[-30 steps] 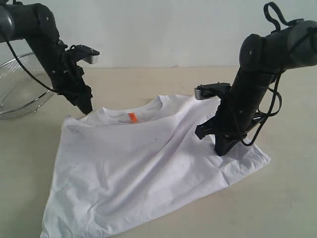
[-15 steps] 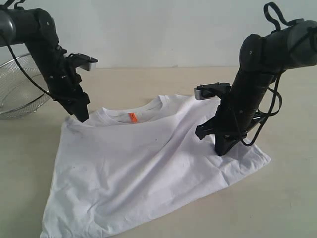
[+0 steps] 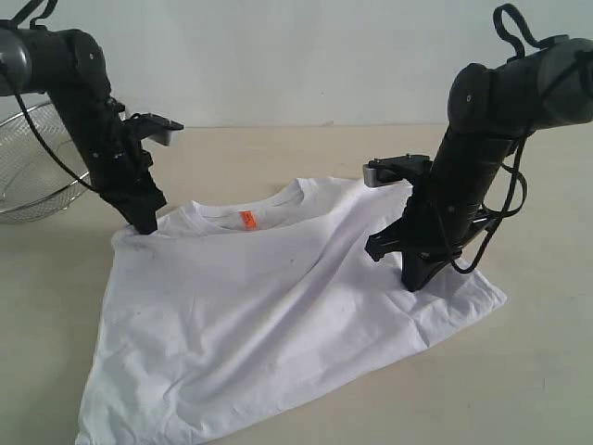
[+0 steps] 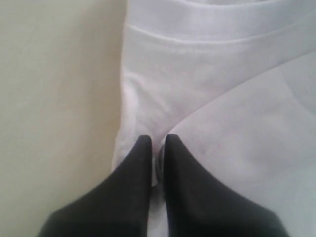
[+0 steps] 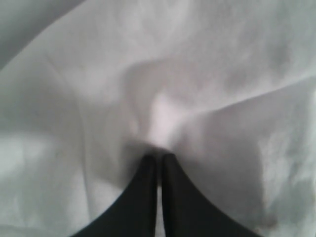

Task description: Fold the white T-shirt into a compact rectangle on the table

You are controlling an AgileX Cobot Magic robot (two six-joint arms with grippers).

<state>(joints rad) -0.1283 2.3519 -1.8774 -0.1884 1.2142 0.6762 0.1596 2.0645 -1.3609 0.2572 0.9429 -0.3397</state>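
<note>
The white T-shirt [image 3: 278,315] is lying spread out on the table [image 3: 542,371], its collar pointing toward the far side and its hem reaching toward the near edge of the exterior view, with soft wrinkles running across the cloth. A small orange neck tag [image 3: 247,220] is showing inside the collar. The left gripper [image 3: 145,225] is coming down on the shoulder corner on the left of that view, just beside the collar; in the left wrist view its black fingers [image 4: 133,173] are sitting almost together, pinching a thin fold of the shirt's edge between them, with bare table right next to that edge. The right gripper [image 3: 414,283] is pressing down on the opposite side of the shirt, near the sleeve; in the right wrist view its jaws are drawn nearly closed and the cloth is bunching up into a small ridge at the tips, so it is gripping the shirt too. A round wire basket [image 3: 28,176] is sitting on the table at the far left, well apart from the shirt, behind the left arm.
</note>
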